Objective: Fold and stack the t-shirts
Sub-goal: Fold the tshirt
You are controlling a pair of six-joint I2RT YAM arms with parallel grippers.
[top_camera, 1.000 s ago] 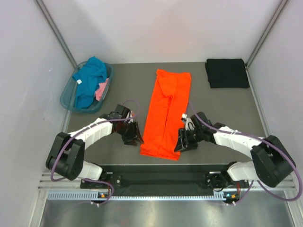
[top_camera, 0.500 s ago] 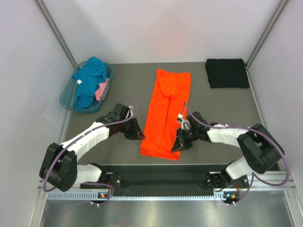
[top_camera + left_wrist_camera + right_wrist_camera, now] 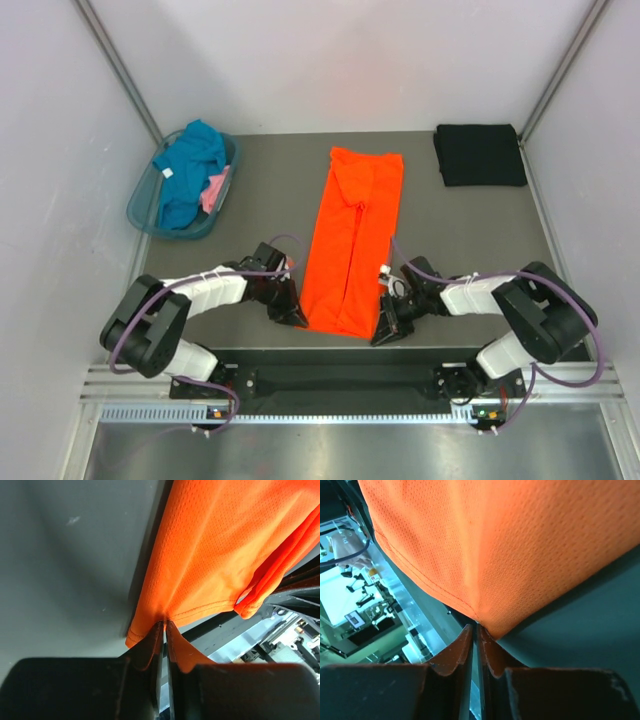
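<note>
The orange t-shirt [image 3: 352,235] lies as a long narrow strip down the middle of the grey table [image 3: 460,230]. My left gripper [image 3: 293,316] is shut on the near left corner of its hem [image 3: 165,617], and the cloth bunches between the fingertips. At the near right corner, my right gripper [image 3: 385,328] is shut on the hem [image 3: 479,620] in the same way. A folded black t-shirt [image 3: 479,154] rests at the far right. Teal [image 3: 190,165] and pink [image 3: 215,187] t-shirts are heaped in the basket.
A translucent blue-green basket [image 3: 145,208] stands at the far left. White walls close in the table on three sides. The table's near edge and the arms' mounting rail [image 3: 340,380] lie just below the shirt's hem.
Both grippers slid toward the near edge to the shirt's bottom corners and closed on the hem. The hem has drawn in and now sits narrower and slightly lifted.
</note>
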